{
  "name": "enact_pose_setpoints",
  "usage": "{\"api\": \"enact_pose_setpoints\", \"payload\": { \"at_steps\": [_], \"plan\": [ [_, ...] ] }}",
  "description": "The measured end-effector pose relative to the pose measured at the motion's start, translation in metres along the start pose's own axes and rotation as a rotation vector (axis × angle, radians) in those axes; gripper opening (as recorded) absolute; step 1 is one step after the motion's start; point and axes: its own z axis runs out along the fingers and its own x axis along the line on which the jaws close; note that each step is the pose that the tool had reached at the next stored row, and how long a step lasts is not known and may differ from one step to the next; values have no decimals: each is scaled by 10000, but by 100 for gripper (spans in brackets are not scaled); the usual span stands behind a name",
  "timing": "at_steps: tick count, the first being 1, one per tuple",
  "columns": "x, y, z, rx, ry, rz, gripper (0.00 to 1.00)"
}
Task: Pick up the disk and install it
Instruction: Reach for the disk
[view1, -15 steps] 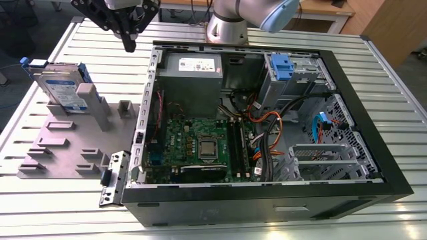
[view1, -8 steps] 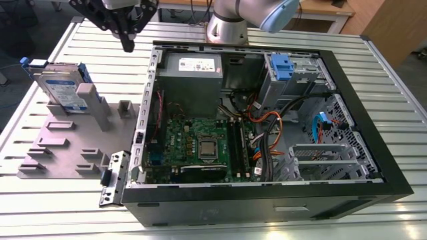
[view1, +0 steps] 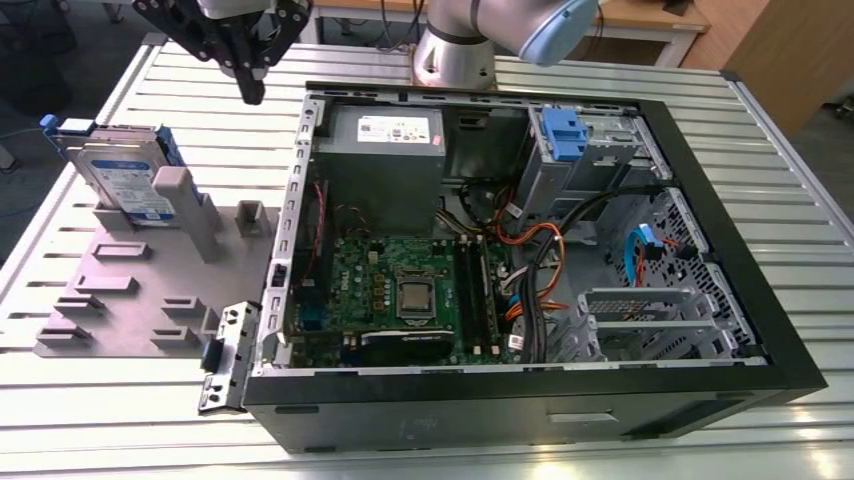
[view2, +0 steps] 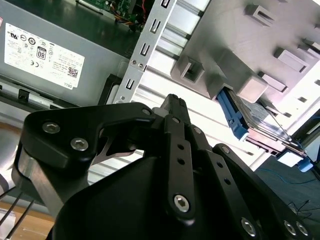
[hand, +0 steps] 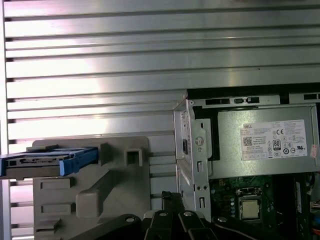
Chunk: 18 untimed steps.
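Claw (view1: 251, 88) clenched on nothing, above the surface (view1: 147, 95) between disk (view1: 123, 172) and computer case (view1: 467, 420). Disk stands on edge in the grey fixture (view1: 120, 300) — untouched. Risk: descending clenched, it would knock the disk over rather than straddle it.

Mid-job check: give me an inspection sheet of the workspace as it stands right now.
Surface: slatted metal table, grey holder plate on it.
Job's things: disk standing on edge in the holder, not gripped; open computer case beside it.
Clutter: metal bracket beside the case's corner.
Grippers: one gripper, shut and empty, above the table between holder and case.
Cables: orange, blue and black cables inside the case.
Surroundings: wooden furniture behind the table.
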Motion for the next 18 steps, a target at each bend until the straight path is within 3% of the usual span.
{"api": "enact_pose_setpoints", "payload": {
  "at_steps": [10,18],
  "plan": [
    [13,-1,-1,0,0,0,11],
    [94,-8,9,1,0,0,11]
  ]
}}
